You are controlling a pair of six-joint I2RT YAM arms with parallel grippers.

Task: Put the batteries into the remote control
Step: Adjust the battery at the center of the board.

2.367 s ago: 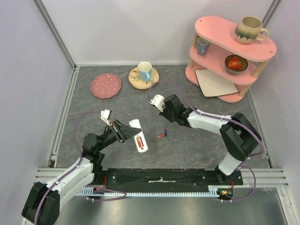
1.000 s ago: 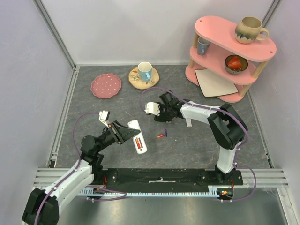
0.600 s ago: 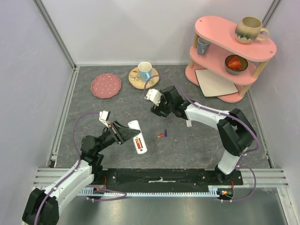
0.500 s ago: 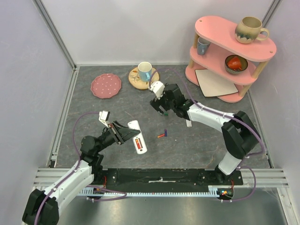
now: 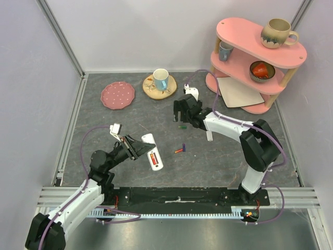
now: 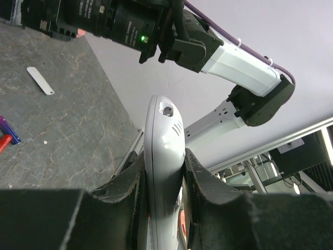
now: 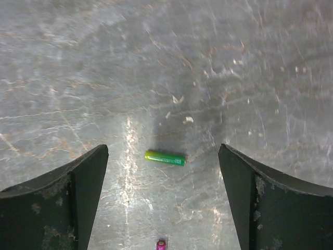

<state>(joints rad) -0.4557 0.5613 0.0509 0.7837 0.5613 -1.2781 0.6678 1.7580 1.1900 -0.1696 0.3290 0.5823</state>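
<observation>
No text, label, brand, number or sign can be read in any view. The red battery [image 5: 153, 158] seated in the rear recess of the remote control [image 5: 149, 139] carries faint pale marks, too small to read from the top view. The casing of the green battery [image 7: 165, 158] is too small and blurred in the right wrist view for any print to be read.
</observation>
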